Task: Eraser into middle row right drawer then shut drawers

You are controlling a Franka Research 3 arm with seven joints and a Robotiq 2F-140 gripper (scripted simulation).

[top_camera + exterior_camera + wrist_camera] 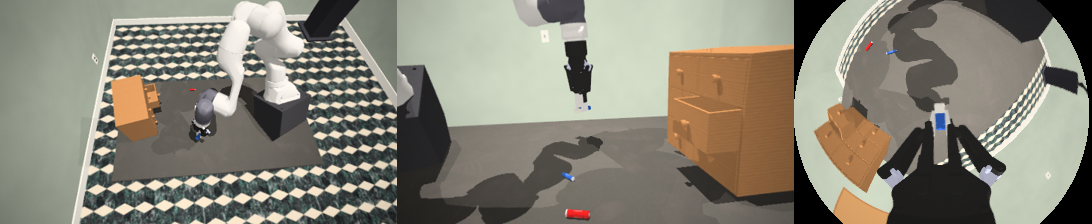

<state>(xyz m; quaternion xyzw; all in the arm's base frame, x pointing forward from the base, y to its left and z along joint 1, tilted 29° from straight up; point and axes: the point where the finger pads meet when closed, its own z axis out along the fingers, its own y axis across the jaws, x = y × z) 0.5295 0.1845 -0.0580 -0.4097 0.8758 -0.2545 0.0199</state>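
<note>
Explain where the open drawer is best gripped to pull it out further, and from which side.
Grip the small knob on the open drawer's front, approaching level from the table side, facing the chest. It is the only part jutting from the flat front. The gripper is now shut on the eraser.

Arm [240, 41]: glossy white, rounded segments with bulbous joints. Wrist section [204, 109]: dark grey, domed, followed by a short white collar [574, 31]. Gripper [582, 101]: black body with slim black linkage bars and small pale lavender-grey knuckle pieces [988, 175] on each side. Mount: plain dark charcoal block pedestal [289, 122] with square edges.
</note>
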